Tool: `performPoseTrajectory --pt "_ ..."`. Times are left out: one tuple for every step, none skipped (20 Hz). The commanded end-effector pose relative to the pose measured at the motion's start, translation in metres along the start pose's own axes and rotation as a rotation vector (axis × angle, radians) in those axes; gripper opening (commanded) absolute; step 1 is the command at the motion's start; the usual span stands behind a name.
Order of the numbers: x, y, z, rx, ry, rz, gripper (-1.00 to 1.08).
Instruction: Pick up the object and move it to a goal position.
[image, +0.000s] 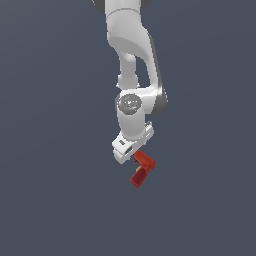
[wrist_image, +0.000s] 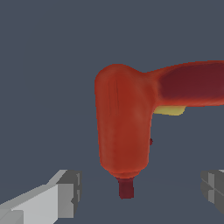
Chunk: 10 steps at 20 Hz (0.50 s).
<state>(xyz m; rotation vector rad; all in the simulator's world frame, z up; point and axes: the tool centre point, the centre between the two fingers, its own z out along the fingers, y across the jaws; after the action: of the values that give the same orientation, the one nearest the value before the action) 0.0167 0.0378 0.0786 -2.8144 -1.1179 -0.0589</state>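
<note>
The object is a small red-orange drill-shaped toy (image: 143, 167) with an angled handle and a yellow patch. It lies just below the white gripper (image: 135, 158) in the exterior view. In the wrist view the toy (wrist_image: 124, 127) fills the middle, with its dark tip pointing toward the gap between the fingers and its handle reaching off to one side. The gripper (wrist_image: 140, 189) is open. Its grey fingertips (wrist_image: 68, 192) stand wide apart on either side of the toy's tip, with a clear gap on both sides. No goal marker shows.
The white arm (image: 131, 55) comes down from the top of the exterior view. A plain dark grey-blue surface (image: 50, 200) lies all around.
</note>
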Motion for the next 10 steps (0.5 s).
performPoseTrajectory --pt "0.003 -0.001 0.007 0.008 0.011 -0.055 1.08" --pt "0.004 -0.002 0.009 0.011 0.015 -0.073 1.08" --pt "0.005 -0.002 0.011 0.014 0.018 -0.09 1.08" --pt "0.006 -0.002 0.013 0.016 0.022 -0.106 1.08" --pt "0.007 -0.003 0.015 0.018 0.025 -0.121 1.08" --pt "0.008 -0.003 0.016 0.02 0.028 -0.134 1.08" --pt "0.009 -0.004 0.018 0.022 0.031 -0.146 1.08" --pt "0.009 -0.004 0.019 0.023 0.033 -0.156 1.08" --pt "0.01 -0.004 0.02 0.024 0.035 -0.166 1.08" --pt "0.01 -0.004 0.021 0.025 0.037 -0.174 1.08"
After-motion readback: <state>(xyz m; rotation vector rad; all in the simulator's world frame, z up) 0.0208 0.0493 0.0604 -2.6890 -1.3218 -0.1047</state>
